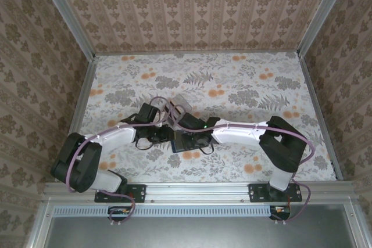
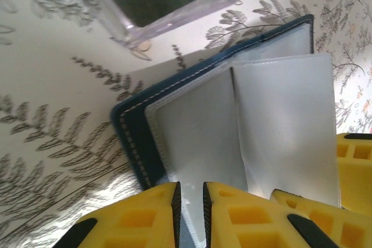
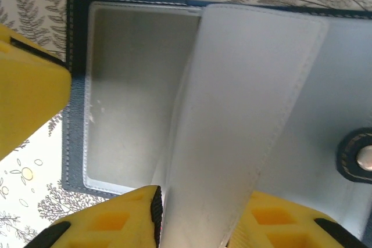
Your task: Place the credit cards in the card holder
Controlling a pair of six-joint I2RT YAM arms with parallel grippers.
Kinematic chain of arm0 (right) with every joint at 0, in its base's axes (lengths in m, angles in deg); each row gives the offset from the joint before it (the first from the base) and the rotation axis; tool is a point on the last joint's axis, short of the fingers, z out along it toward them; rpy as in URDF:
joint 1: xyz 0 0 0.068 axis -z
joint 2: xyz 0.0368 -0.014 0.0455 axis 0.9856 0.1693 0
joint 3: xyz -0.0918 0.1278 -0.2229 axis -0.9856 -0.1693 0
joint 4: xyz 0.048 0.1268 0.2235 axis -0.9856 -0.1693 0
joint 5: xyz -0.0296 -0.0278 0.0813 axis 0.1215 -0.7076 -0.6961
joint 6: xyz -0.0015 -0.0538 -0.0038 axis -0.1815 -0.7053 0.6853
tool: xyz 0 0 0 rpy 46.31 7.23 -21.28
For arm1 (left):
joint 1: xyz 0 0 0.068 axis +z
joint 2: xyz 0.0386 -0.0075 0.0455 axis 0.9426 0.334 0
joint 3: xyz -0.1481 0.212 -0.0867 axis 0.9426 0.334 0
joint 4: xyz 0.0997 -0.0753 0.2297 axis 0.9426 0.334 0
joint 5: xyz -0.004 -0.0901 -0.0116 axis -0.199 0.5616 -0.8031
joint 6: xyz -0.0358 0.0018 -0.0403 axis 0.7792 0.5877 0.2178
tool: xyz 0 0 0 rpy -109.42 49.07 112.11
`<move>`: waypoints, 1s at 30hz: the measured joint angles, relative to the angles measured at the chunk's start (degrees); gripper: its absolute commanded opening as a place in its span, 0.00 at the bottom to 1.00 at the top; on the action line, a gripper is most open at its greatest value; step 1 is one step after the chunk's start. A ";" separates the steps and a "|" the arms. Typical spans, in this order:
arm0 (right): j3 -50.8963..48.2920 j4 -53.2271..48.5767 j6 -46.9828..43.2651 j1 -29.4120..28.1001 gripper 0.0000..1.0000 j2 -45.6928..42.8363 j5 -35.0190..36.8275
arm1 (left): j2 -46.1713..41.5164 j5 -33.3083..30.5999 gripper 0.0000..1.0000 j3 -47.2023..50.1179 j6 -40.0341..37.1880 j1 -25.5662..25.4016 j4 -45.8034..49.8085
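Where your two arms meet at the middle of the floral table (image 1: 244,85), the card holder (image 1: 183,143) lies open, dark blue cover down and plastic leaves up. Your left gripper (image 2: 190,213) is partly open over a clear sleeve (image 2: 197,143), while your right gripper (image 3: 200,204) straddles a second leaf (image 3: 244,97) raised off the cover. Whether its fingers actually press that leaf, you cannot tell.
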 measured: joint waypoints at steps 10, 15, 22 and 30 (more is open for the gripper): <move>3.39 -4.20 -2.10 -3.63 0.42 2.51 6.99 | -7.28 1.33 0.20 5.11 2.64 7.80 -1.36; 3.50 -5.73 -1.99 -3.93 0.42 2.91 9.77 | -8.02 2.05 0.20 5.53 3.23 8.13 -2.23; 3.93 -8.37 -1.73 -3.93 0.38 4.96 13.14 | -8.44 2.71 0.20 5.90 3.41 8.17 -2.75; 4.92 -9.75 -1.81 -5.16 0.33 5.07 16.37 | -10.91 2.82 0.21 7.02 3.43 8.20 -3.06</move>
